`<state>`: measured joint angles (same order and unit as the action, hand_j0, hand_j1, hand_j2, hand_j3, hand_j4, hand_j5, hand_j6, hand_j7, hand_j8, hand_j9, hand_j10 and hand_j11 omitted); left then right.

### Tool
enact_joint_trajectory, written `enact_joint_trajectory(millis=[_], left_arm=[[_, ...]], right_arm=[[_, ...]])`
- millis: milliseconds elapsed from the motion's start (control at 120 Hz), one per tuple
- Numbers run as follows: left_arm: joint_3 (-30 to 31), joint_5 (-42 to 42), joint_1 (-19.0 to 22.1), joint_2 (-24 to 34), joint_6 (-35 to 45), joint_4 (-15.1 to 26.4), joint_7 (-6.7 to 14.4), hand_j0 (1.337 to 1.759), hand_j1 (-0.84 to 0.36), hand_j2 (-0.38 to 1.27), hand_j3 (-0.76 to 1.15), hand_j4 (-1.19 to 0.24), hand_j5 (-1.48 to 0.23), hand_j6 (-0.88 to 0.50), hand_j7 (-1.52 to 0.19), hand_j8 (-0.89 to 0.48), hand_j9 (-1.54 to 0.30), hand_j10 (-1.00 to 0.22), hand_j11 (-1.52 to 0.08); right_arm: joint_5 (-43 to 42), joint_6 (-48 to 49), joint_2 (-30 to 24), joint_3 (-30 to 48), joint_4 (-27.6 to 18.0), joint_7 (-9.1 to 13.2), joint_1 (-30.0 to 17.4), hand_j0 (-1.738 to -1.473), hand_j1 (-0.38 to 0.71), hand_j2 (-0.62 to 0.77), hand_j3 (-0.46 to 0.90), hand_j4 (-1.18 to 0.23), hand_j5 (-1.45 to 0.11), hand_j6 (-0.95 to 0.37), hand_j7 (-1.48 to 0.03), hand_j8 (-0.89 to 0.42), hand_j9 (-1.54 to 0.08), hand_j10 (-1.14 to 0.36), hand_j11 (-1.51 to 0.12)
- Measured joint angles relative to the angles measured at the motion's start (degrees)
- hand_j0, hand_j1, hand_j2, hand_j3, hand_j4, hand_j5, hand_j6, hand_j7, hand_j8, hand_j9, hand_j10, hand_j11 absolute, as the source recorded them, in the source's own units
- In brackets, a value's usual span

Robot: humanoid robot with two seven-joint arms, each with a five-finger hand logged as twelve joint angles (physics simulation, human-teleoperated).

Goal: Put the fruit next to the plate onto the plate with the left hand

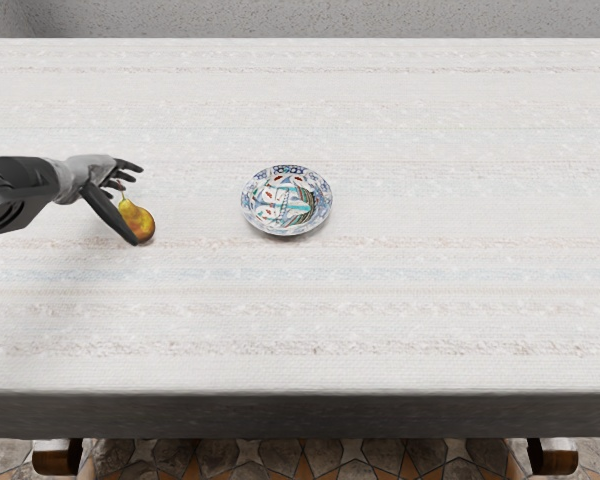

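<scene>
Matt woven tablecloth point(430, 300), glossy painted plate point(325, 195)

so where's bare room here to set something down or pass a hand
Bare table everywhere right of the plate, along the near edge and far side. A free strip between pear and plate. Crowded only at left, where the left hand is at the pear.

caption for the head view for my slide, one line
Left robot hand, fingers spread, reaches a pear lying on the table left of the empty patterned plate.

Single head cam, slanted down over table point(430, 300).
</scene>
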<state>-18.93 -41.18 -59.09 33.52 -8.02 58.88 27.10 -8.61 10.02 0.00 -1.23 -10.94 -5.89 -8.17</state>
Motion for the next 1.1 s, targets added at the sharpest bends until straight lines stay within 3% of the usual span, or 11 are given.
enact_joint_trajectory(millis=[408,450,533,608,625,717,792,975,1033,1100], left_arm=[[0.0,0.0,0.2,-0.3,1.0,0.0,-0.5,1.658,0.18,0.03,0.0,-0.15,-0.19,-0.15,-0.19,-0.15,-0.19,-0.15,-0.19],[0.0,0.0,0.3,-0.3,0.8,0.0,-0.5,1.658,0.11,0.04,0.0,-0.2,-0.26,-0.2,-0.26,-0.2,-0.26,-0.2,-0.26],[-0.3,1.1,0.3,0.2,-4.4,0.0,-0.3,1.658,-0.15,0.08,0.0,-0.42,-0.54,-0.42,-0.54,-0.42,-0.54,-0.42,-0.54],[-0.6,2.4,0.3,0.5,-7.9,0.0,-0.2,1.655,-0.28,0.08,0.0,-0.56,-0.72,-0.56,-0.72,-0.33,-0.73,-0.37,-0.73],[-0.6,2.7,0.3,0.5,-8.4,0.0,-0.2,1.655,-0.29,0.07,0.0,-0.58,-0.75,-0.54,-0.75,-0.3,-0.76,-0.35,-0.77],[-0.7,3.2,0.3,0.4,-10.1,-0.1,-0.3,1.649,-0.3,0.02,0.0,-0.68,-0.9,-0.49,-0.9,-0.17,-0.92,-0.29,-0.93],[-0.9,3.3,0.3,0.7,-10.8,-0.2,-0.4,1.648,-0.37,0.11,0.0,-0.72,-1.02,-0.4,-1.01,-0.09,-0.99,-0.2,-1.0],[-1.8,5.1,0.3,1.4,-11.2,-0.2,-0.7,1.646,-0.41,0.35,0.0,-0.78,-1.14,-0.41,-1.12,-0.13,-1.09,-0.06,-1.11],[-2.7,5.8,0.3,1.4,-11.4,-0.2,-0.7,1.645,-0.34,0.5,0.0,-0.76,-1.23,-0.4,-1.18,-0.16,-1.14,-0.07,-1.14],[-3.9,6.1,0.1,1.5,-11.5,-0.2,-0.7,1.645,-0.25,0.5,0.0,-0.76,-1.27,-0.43,-1.21,-0.17,-1.15,-0.23,-1.15]], right_arm=[[0.0,0.0,0.0,0.0,0.0,0.0,0.0,-1.658,-0.34,0.0,0.0,-0.01,-0.01,-0.01,-0.01,-0.01,-0.01,-0.01,-0.01],[0.0,0.0,0.0,0.0,0.0,0.0,0.0,-1.658,-0.34,0.0,0.0,-0.01,-0.01,-0.01,-0.01,-0.01,-0.01,-0.01,-0.01],[0.0,0.0,0.0,0.0,0.0,0.0,0.0,-1.658,-0.34,0.0,0.0,-0.01,-0.01,-0.01,-0.01,-0.01,-0.01,-0.01,-0.01],[0.0,0.0,0.0,0.0,0.0,0.0,0.0,-1.658,-0.34,0.0,0.0,-0.01,-0.01,-0.01,-0.01,-0.01,-0.01,-0.01,-0.01],[0.0,0.0,0.0,0.0,0.0,0.0,0.0,-1.658,-0.34,0.0,0.0,-0.01,-0.01,-0.01,-0.01,-0.01,-0.01,-0.01,-0.01],[0.0,0.0,0.0,0.0,0.0,0.0,0.0,-1.658,-0.34,0.0,0.0,-0.01,-0.01,-0.01,-0.01,-0.01,-0.01,-0.01,-0.01],[0.0,0.0,0.0,0.0,0.0,0.0,0.0,-1.658,-0.34,0.0,0.0,-0.01,-0.01,-0.01,-0.01,-0.01,-0.01,-0.01,-0.01],[0.0,0.0,0.0,0.0,0.0,0.0,0.0,-1.658,-0.34,0.0,0.0,-0.01,-0.01,-0.01,-0.01,-0.01,-0.01,-0.01,-0.01],[0.0,0.0,0.0,0.0,0.0,0.0,0.0,-1.658,-0.34,0.0,0.0,-0.01,-0.01,-0.01,-0.01,-0.01,-0.01,-0.01,-0.01],[0.0,0.0,0.0,0.0,0.0,0.0,0.0,-1.658,-0.34,0.0,0.0,-0.01,-0.01,-0.01,-0.01,-0.01,-0.01,-0.01,-0.01]])
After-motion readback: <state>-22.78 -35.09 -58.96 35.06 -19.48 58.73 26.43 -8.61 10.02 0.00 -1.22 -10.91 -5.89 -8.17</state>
